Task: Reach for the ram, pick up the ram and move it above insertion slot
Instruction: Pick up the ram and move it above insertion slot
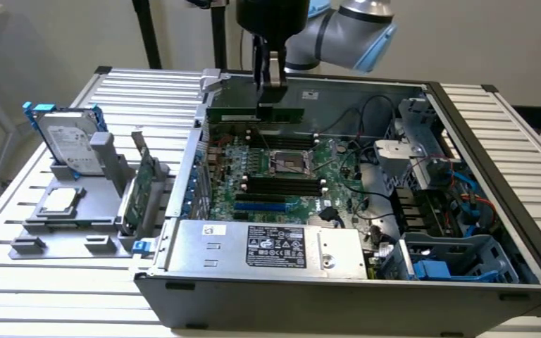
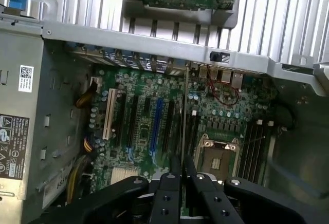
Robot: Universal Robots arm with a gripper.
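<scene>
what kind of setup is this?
Probably a lab bench for robotic PC assembly: an open computer case with its motherboard exposed, a parts fixture holding a hard drive, and the gripper holding the ram.

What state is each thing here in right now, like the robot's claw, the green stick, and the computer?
gripper: shut on the ram, above the motherboard.
ram: held level in the air, not in a slot.
computer case: lying open, side panel off.
CPU socket: no cooler on it.
hard drive: standing upright in a holder outside the case.
expansion card: standing on edge in a holder.
</scene>
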